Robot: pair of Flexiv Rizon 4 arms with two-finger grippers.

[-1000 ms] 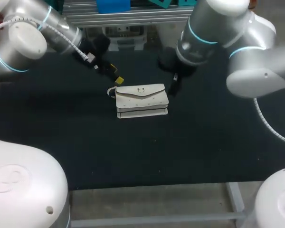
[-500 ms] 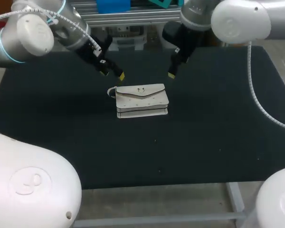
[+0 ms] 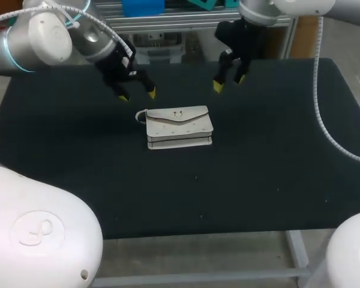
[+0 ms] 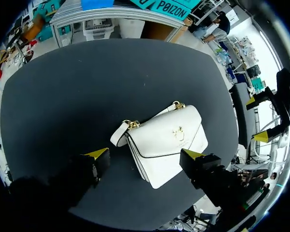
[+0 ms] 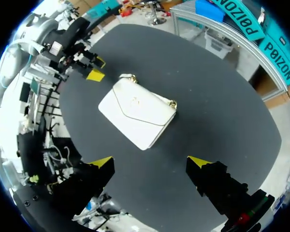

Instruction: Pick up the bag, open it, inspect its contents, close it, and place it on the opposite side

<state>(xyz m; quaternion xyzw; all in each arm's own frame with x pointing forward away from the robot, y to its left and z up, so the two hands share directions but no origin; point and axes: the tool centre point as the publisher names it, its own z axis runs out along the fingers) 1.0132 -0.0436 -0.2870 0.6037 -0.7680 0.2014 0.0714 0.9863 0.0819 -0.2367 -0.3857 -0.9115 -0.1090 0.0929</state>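
Two empty claws, the left claw point(image 3: 138, 95) and the right claw point(image 3: 228, 83), hang spread near the far corners of the small white leather flap handbag point(image 3: 179, 126) lying flat mid-way on the dark surface point(image 3: 78, 174); seemingly light, semi-stiff and smooth, it is best pinched at its side edges.

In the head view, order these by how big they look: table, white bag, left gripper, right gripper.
1. table
2. white bag
3. left gripper and right gripper: both open and about alike in size, so not ranked against each other.
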